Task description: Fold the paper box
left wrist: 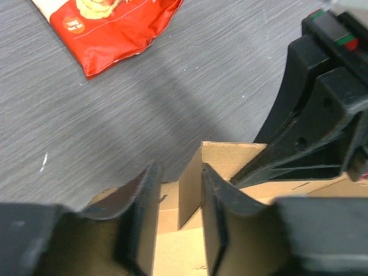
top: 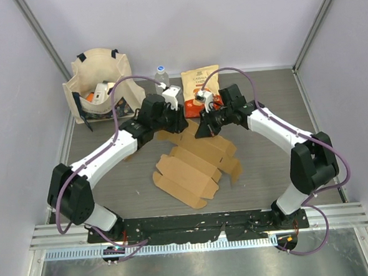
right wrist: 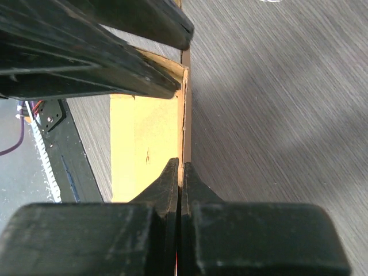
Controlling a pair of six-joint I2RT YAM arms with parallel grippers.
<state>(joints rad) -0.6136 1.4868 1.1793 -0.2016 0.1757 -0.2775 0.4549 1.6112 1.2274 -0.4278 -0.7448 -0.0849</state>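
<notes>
The paper box [top: 189, 169] is held up by its far edge over the middle of the table [top: 263, 102]. Your two arms meet at its 12 o'clock edge. Your right gripper [right wrist: 180, 167] is pinched tight on a thin cardboard wall [right wrist: 184, 115]. Your left gripper [left wrist: 179, 172] is about a quarter open, with one finger on each side of a standing flap [left wrist: 190, 190], not squeezing it. Close gently, low on the flap, then tip it along its crease. Both arms reach far out, wrists bent down.

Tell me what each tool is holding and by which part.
Right tool pinches the cardboard box by the edge of a flap. Left tool straddles another flap, not clamped.
</notes>
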